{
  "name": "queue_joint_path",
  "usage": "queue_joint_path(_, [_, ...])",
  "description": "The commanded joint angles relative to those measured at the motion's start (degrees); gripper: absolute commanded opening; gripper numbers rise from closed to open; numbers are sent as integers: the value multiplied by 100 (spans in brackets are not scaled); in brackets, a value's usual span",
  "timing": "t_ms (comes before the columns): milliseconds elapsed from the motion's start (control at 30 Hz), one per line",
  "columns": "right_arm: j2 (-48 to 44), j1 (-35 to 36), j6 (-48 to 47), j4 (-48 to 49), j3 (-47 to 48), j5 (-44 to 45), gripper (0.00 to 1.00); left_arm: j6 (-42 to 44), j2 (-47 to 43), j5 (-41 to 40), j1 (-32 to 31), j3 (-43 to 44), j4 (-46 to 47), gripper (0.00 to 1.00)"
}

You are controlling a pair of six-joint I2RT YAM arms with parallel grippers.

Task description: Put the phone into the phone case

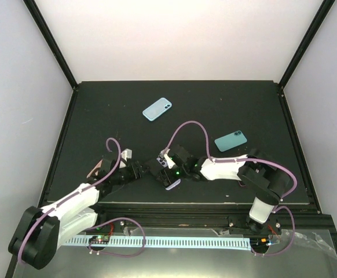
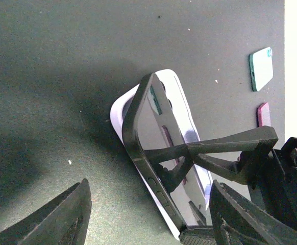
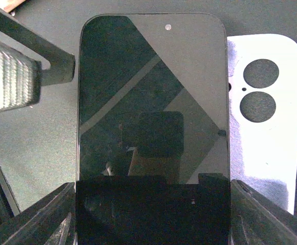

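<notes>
The black phone (image 3: 151, 102) is tilted up on one long edge over the pale phone case (image 3: 263, 148), close to the near edge of the dark table (image 1: 215, 104), about midway between left and right. The right gripper (image 3: 153, 190) pinches the phone across its width, one finger on each long side, the dark screen facing its wrist camera. The case lies flat on the table with its open side up, and its two round camera holes show just beyond the phone's side.

From the left wrist camera the phone (image 2: 138, 127) leans steeply over the case (image 2: 181, 109), its side buttons facing the lens. Whether its lower edge has seated in the case cannot be told. The left gripper (image 2: 149, 186) hangs low at the phone's end with its jaws spread and holds nothing. One ribbed finger pad (image 3: 10, 76) stands just beside the phone's corner in the right wrist view.

From above, the two grippers meet over the case (image 1: 173, 185), the left gripper (image 1: 139, 169) coming from the left and the right gripper (image 1: 167, 168) from the right. A light blue case (image 1: 157, 109) lies farther back, well apart. A teal case (image 1: 231, 141) sits to the right, and a pink item (image 1: 96, 169) lies at the left beside the left arm.
</notes>
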Motion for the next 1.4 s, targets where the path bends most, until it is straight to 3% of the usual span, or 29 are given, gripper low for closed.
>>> queue_joint_path(0, [-99, 20, 106, 343, -210, 142, 62, -52, 230, 327, 48, -70, 697, 63])
queue_joint_path(233, [-109, 14, 222, 415, -275, 169, 62, -191, 625, 425, 44, -120, 1177, 45])
queue_joint_path(567, [-167, 15, 323, 483, -311, 104, 62, -299, 1314, 544, 44, -105, 1764, 34])
queue_joint_path(900, [-368, 14, 446, 428, -329, 47, 74, -320, 1717, 515, 35, -19, 1876, 15])
queue_joint_path(1133, [-716, 0, 511, 183, -305, 200, 85, -313, 2174, 564, 33, 106, 1887, 14])
queue_joint_path(1367, [-890, -164, 536, -201, -342, 503, 86, -215, 2266, 429, 9, 252, 1600, 14])
